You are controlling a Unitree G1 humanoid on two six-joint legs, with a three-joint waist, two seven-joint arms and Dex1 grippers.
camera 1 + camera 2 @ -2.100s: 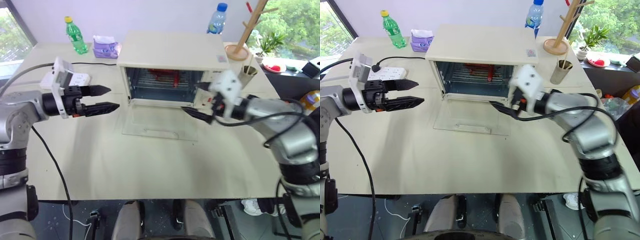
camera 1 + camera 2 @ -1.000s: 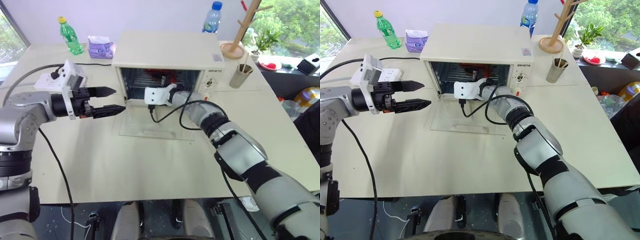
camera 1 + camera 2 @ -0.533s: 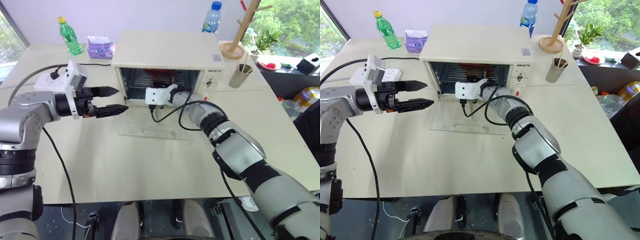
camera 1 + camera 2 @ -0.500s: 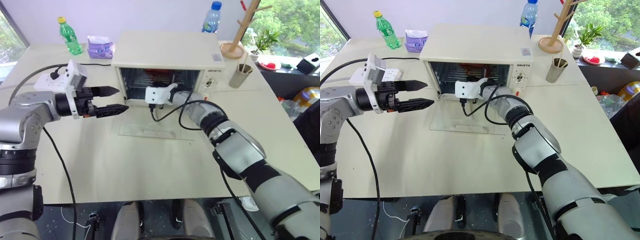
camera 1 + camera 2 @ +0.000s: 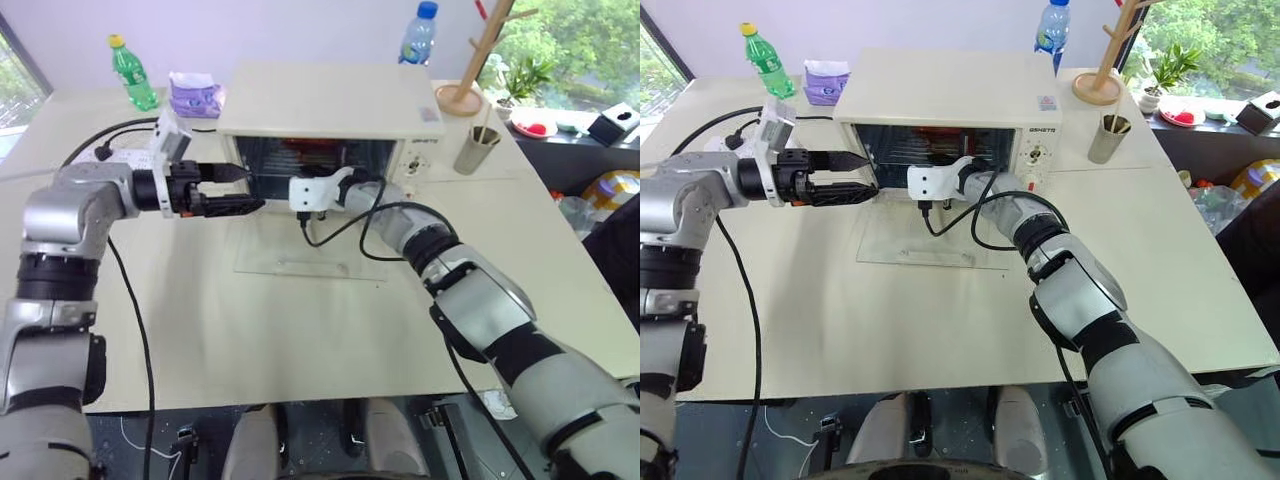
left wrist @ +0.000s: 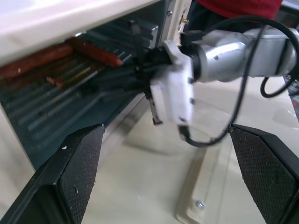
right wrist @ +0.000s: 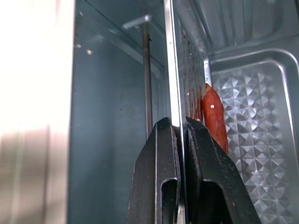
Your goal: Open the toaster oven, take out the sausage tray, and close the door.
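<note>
A pale cream desk (image 5: pixel 940 320) fills the middle of the room, backed at twelve o'clock by a plain lavender-grey wall (image 5: pixel 930 25). Daylight comes through windows with green foliage outside at ten o'clock (image 5: pixel 655 60) and at two o'clock (image 5: pixel 1210 35), where a dark sill (image 5: pixel 1215 135) runs beside the desk. Below the desk's near edge, at six o'clock, lies a dark speckled floor (image 5: pixel 790 440).

Right claw (image 5: pixel 287 192) blocks the toaster oven (image 5: pixel 330 125) mouth
</note>
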